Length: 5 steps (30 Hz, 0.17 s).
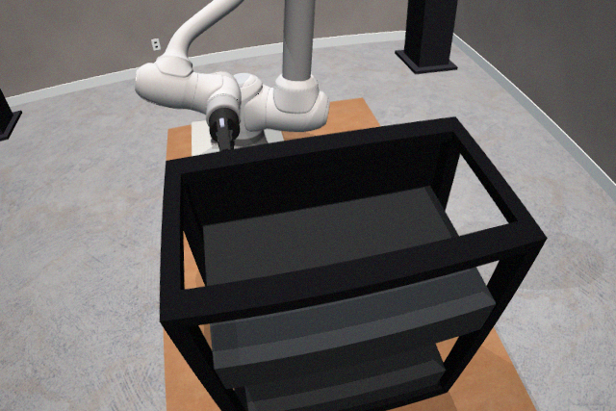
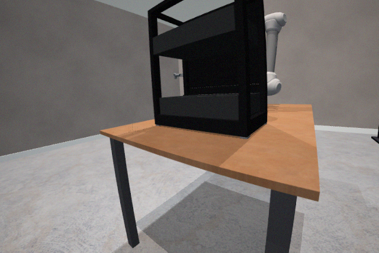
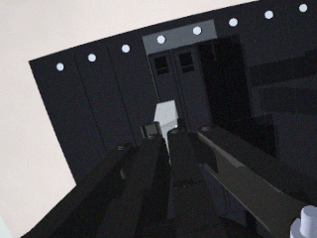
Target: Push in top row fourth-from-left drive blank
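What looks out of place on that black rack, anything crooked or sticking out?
One thing: in the wrist view, one grey drive blank stands out among the black ones, right ahead of the shut end effector. The rack itself stands upright on the table.
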{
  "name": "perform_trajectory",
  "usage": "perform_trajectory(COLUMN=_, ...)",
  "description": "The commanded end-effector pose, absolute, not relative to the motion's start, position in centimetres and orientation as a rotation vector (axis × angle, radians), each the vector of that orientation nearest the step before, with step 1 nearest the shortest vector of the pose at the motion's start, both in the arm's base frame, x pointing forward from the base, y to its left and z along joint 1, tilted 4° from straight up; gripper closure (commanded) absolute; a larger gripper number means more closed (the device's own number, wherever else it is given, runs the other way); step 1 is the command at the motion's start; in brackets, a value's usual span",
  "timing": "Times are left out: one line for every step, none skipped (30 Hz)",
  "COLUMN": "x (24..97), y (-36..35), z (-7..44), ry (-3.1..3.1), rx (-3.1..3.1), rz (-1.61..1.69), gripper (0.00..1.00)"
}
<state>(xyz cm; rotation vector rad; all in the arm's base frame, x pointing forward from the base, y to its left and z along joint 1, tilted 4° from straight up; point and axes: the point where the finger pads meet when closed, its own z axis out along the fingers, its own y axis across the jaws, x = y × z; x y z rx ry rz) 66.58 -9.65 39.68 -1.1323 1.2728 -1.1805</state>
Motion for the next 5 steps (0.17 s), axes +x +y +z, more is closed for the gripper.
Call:
perform_trajectory(x=66.58, y=-9.65, z=39.68, ry=1.273, rx=-1.132, rz=-1.180, gripper=1.00)
perform_trajectory(x=66.58, y=-9.65, z=39.68, ry=1.273, rx=-1.132, rz=-1.180, gripper=1.00)
perform_trajectory(x=66.58, y=-9.65, z=39.68, ry=1.273, rx=-1.132, rz=-1.180, gripper=1.00)
perform_trajectory(x=66.58, y=-9.65, z=39.68, ry=1.273, rx=-1.132, rz=-1.180, gripper=1.00)
perform_trajectory(x=66.58, y=-9.65, z=39.68, ry=1.273, rx=-1.132, rz=-1.180, gripper=1.00)
